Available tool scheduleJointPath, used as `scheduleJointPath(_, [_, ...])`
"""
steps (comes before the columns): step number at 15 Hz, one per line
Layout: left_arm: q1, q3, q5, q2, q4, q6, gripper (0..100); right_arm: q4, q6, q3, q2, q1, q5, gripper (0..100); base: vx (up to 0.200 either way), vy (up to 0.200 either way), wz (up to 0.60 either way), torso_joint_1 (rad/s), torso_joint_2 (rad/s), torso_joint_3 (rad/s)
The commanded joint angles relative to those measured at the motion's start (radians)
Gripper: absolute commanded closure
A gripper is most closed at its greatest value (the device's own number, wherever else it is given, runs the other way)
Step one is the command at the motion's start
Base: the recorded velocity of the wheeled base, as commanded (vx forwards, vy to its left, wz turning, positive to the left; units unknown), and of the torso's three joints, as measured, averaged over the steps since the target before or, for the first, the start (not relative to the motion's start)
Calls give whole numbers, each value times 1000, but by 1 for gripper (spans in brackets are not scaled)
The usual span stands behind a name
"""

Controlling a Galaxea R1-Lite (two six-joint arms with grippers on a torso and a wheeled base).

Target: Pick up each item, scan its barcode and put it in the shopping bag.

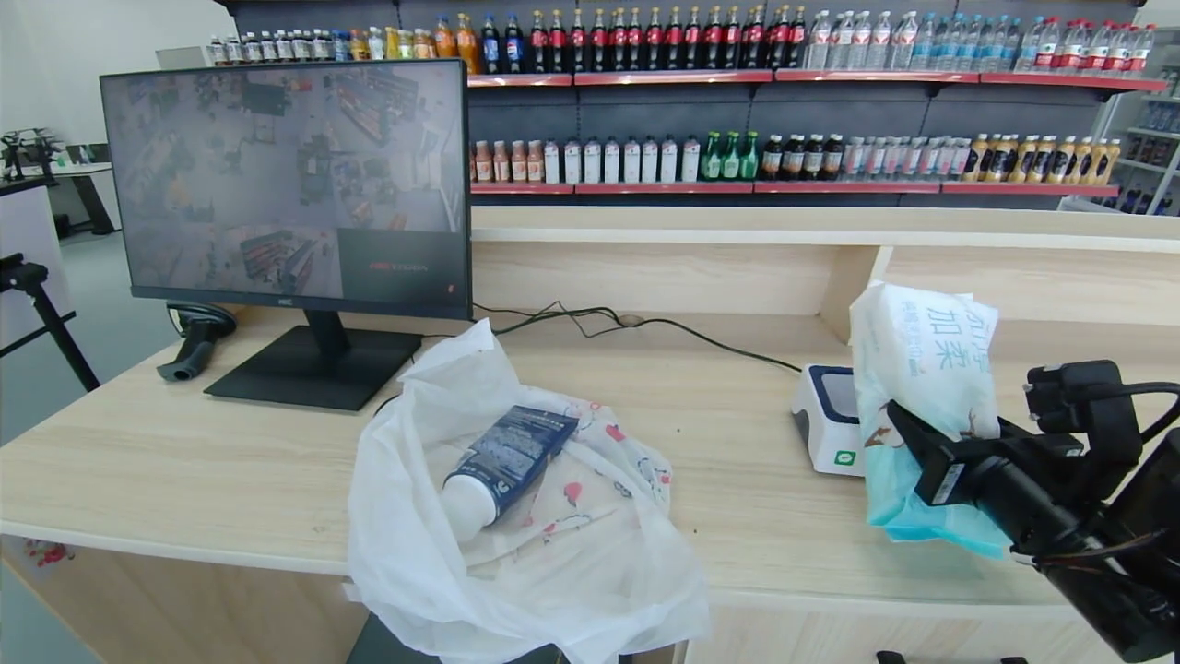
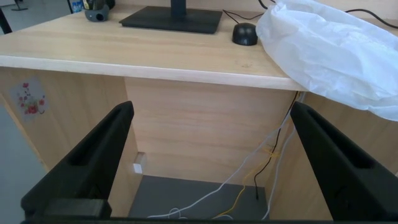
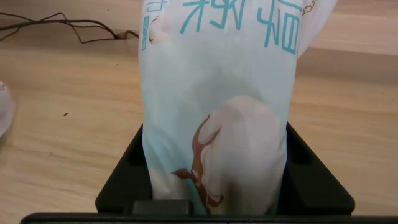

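Our right hand [image 3: 214, 177], clamped on the tissue pack [image 1: 922, 369], holds it just beside the scanner [image 1: 823, 415], likely presenting its barcode.

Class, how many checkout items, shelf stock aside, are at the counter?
2: a tube lies on the shopping bag; a tissue pack is held by the right gripper beside the scanner. The bag may hide more.

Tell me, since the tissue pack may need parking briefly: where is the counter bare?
Two bare patches: the left front of the counter, from the monitor stand to the shopping bag, and the strip between the shopping bag and the white barcode scanner. The right end is crowded: the right gripper holds the tissue pack by that scanner.
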Motion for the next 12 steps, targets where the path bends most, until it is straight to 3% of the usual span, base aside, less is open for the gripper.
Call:
scheduleJointPath(1, [0, 0, 0, 0, -1, 1, 0, -1, -10, -14, 9, 11, -4, 100, 0, 0, 0, 0, 0, 0])
scheduleJointPath(12, [0, 0, 0, 0, -1, -1, 0, -1, 5, 17, 6, 31, -3, 100, 0, 0, 0, 0, 0, 0])
